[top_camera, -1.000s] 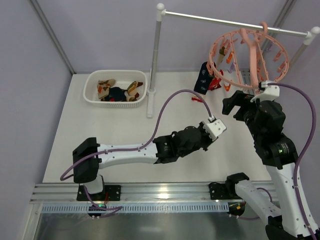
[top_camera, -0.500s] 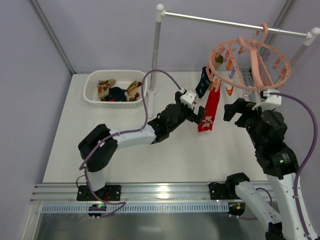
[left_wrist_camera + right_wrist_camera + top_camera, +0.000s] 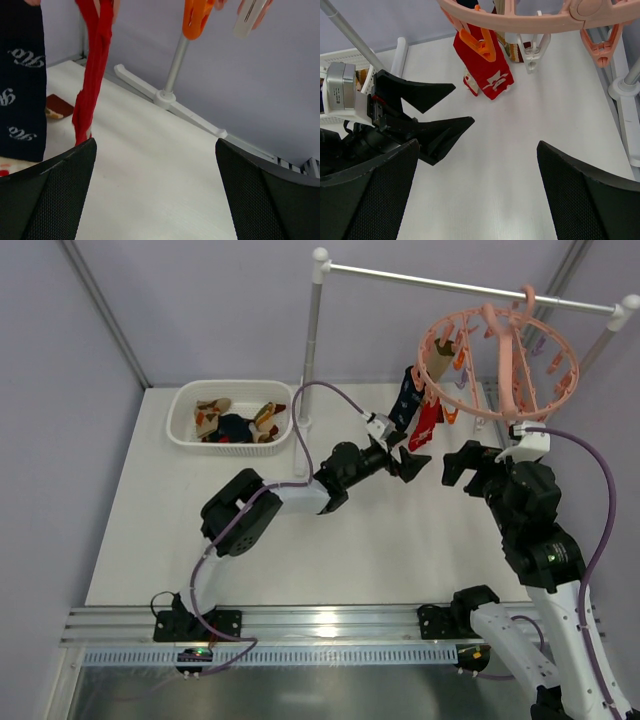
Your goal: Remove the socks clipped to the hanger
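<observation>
The pink ring hanger (image 3: 500,350) hangs from the white rail. A red sock (image 3: 425,426) and a dark navy sock (image 3: 404,398) are clipped to its left side. My left gripper (image 3: 409,462) is open just below and left of the red sock, holding nothing. In the left wrist view the red sock (image 3: 93,75) and the navy sock (image 3: 20,90) hang ahead of the left gripper (image 3: 155,200). My right gripper (image 3: 463,462) is open and empty under the hanger. Its wrist view shows the hanger (image 3: 520,21), the red sock (image 3: 485,70) behind an orange clip and my left gripper.
A white basket (image 3: 183,418) with several socks stands at the back left. The white rail stand's post (image 3: 312,360) rises between the basket and the hanger, its foot (image 3: 165,96) on the table. A small red-brown item (image 3: 57,106) lies under the socks.
My left arm has swung from mid-table to the hanging socks and its jaws have opened. The hanger has rocked, and the red sock hangs shorter than half a second ago.
</observation>
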Robot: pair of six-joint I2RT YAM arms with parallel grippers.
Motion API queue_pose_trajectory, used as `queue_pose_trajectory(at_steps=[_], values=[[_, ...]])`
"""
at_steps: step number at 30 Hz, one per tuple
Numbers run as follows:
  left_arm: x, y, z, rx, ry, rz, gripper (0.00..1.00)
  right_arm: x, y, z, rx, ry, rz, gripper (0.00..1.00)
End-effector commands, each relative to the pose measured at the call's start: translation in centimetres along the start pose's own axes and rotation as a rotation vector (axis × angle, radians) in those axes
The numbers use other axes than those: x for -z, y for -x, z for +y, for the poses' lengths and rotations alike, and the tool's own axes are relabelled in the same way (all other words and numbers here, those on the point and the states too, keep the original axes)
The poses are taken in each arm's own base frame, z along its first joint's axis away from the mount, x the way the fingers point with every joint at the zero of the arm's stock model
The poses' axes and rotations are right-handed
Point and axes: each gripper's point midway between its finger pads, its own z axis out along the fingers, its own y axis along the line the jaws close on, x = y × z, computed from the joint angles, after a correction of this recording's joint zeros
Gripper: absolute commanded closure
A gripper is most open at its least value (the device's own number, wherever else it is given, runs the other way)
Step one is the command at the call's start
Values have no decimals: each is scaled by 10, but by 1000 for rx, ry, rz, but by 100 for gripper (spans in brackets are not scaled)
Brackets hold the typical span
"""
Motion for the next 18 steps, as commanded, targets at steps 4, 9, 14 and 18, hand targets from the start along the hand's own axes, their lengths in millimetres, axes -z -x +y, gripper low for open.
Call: queue_pose_trajectory(at_steps=[4,9,14,18], values=[[-32,40,0,-28,-36,-168,0,-3,10,5,20,26,-41,1],[-44,39,26,-36,41,-204,0,1,12,5,20,29,-59,1],[-55,24,47,-53,92,-192,0,2,11,5,23,37,-65,0],[-63,18,55,-70,115,-186,1,0,9,6,24,40,-66,0]])
